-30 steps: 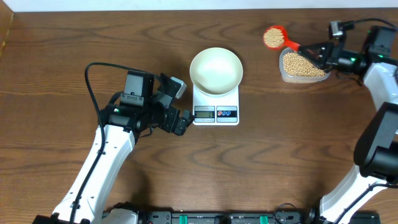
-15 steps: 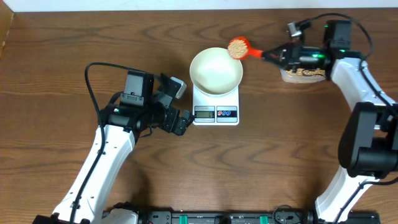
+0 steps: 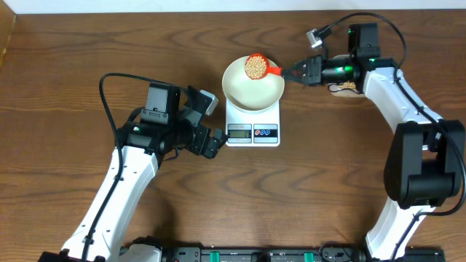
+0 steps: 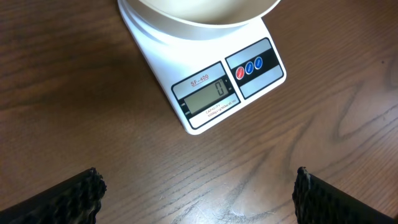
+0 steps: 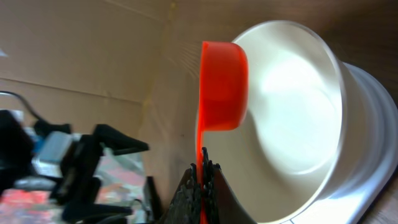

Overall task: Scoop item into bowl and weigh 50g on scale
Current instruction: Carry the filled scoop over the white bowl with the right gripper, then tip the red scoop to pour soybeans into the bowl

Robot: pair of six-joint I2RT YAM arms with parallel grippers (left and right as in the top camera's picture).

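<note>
Jaws clamped on the thin handle of the stiff scoop [image 3: 273, 70], the right gripper [image 3: 293, 71] holds light beans [image 3: 255, 67], likely to roll, just ahead over the bowl [image 3: 250, 93] on the scale [image 3: 253, 133]; the left gripper [image 4: 196, 193] stands with jaws apart.

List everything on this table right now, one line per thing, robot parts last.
round white bowl: one, white, sitting on the scale, empty inside.
white rectangular digital scale: one, white with red and blue buttons, table centre, display reads 0.
red plastic scoop: one, red, held over the bowl's far rim.
pale-tan round beans: many, tan, heaped in the scoop.
clear plastic tub: one, clear, far right, mostly hidden behind the right arm.
brown wooden table: one, brown, under everything.
left hand: one, black, open, left of the scale, holding nothing.
right hand: one, black, shut on the scoop's handle.
</note>
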